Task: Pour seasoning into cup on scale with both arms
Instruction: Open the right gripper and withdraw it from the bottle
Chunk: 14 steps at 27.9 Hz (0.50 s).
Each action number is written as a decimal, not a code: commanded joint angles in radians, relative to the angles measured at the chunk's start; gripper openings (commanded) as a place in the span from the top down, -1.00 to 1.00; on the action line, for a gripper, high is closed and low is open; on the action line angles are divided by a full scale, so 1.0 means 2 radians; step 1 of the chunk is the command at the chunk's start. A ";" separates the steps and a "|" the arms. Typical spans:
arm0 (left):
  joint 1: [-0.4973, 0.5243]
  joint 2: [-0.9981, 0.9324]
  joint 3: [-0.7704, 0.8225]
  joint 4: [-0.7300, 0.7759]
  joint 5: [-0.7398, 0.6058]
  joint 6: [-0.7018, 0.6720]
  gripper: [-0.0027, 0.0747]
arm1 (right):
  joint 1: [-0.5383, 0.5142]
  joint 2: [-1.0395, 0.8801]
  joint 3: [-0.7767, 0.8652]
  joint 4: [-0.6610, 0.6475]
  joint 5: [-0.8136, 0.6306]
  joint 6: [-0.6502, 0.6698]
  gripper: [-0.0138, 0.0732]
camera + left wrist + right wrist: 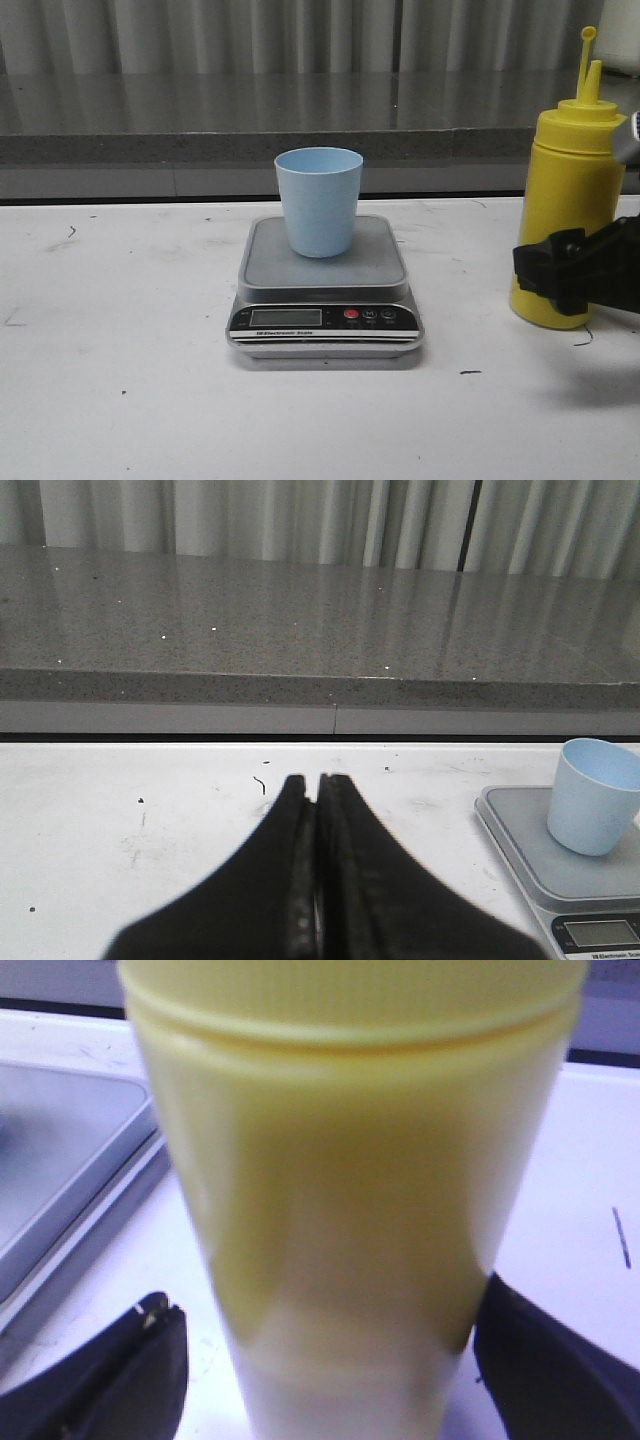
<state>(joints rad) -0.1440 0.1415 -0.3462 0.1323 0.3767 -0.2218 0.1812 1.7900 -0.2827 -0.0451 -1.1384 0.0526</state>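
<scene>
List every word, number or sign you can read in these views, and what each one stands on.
"Electronic Scale", only roughly legible: small white print on the black front panel of the flat silver-grey digital kitchen scale.
LCD display: no digits readable.
Panel button signs: too small.
Tall yellow plastic squeeze bottle and small pale blue plastic cup: no text.

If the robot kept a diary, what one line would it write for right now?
cup upright on scale | right fingers open around yellow squeeze bottle, upright on table | left fingers shut, empty | pour not started
</scene>
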 commanded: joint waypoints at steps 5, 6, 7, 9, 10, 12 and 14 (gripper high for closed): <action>0.000 0.006 -0.013 0.003 -0.042 -0.003 0.98 | -0.002 -0.034 0.033 -0.004 -0.074 0.001 -0.70; 0.000 0.006 -0.013 0.003 -0.042 -0.003 0.98 | -0.002 -0.040 0.041 0.000 -0.074 0.001 -0.70; 0.000 0.006 -0.013 0.003 -0.042 -0.003 0.98 | -0.002 -0.050 0.050 0.003 -0.074 0.001 -0.70; 0.000 0.006 -0.013 0.003 -0.042 -0.003 0.98 | -0.002 -0.073 0.068 0.008 -0.074 0.001 -0.70; 0.000 0.006 -0.013 0.003 -0.042 -0.003 0.98 | -0.002 -0.089 0.077 0.010 -0.074 0.001 -0.70; 0.000 0.006 -0.013 0.003 -0.042 -0.003 0.98 | -0.002 -0.125 0.095 0.012 -0.074 0.000 -0.70; 0.000 0.006 -0.013 0.003 -0.042 -0.003 0.98 | -0.002 -0.173 0.109 0.014 -0.073 0.000 -0.69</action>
<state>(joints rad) -0.1440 0.1415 -0.3462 0.1323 0.3767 -0.2218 0.1812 1.5566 -0.0817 -0.0223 -1.1384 0.0526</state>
